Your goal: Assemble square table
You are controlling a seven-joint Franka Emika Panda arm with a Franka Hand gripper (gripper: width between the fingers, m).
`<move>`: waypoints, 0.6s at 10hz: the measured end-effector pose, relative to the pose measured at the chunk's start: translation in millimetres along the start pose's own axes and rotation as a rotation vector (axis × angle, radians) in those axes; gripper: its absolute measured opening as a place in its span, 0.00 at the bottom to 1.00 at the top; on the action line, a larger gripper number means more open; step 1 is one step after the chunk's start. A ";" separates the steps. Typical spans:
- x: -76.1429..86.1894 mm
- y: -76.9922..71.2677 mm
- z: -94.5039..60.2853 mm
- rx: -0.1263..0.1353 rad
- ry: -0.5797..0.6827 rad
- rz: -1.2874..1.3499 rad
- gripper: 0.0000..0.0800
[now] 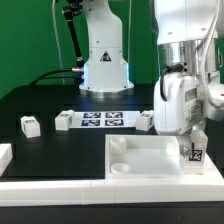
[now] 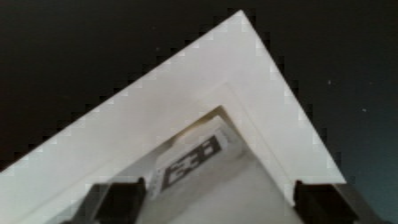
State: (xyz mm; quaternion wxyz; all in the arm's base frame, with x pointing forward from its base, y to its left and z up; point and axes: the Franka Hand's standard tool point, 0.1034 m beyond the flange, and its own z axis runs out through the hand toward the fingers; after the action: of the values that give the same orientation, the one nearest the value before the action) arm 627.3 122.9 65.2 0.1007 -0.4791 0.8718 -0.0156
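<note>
Presently | exterior view, 5 o'clock: white plastic square tabletop with raised rim [image 1: 140, 160] | two-finger gripper [image 2: 217, 204], jaws closed on a white tagged block, hangs over its 3 o'clock corner.

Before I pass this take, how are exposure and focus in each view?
Exterior view: even light; the white arm and tabletop nearly wash out against the black table. Wrist view: blurred throughout, tag smeared, fingers dark and out of focus.
</note>
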 end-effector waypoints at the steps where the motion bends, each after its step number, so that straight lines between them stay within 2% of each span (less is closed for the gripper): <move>1: 0.2 0.1 -0.1 0.003 -0.003 0.016 0.50; 5: 1.2 0.5 -0.4 0.000 -0.003 0.002 0.50; 6: 1.2 0.4 -0.2 0.001 -0.003 -0.021 0.62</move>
State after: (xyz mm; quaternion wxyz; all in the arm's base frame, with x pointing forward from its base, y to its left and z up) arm 626.2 122.1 65.2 0.1021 -0.4881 0.8666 -0.0165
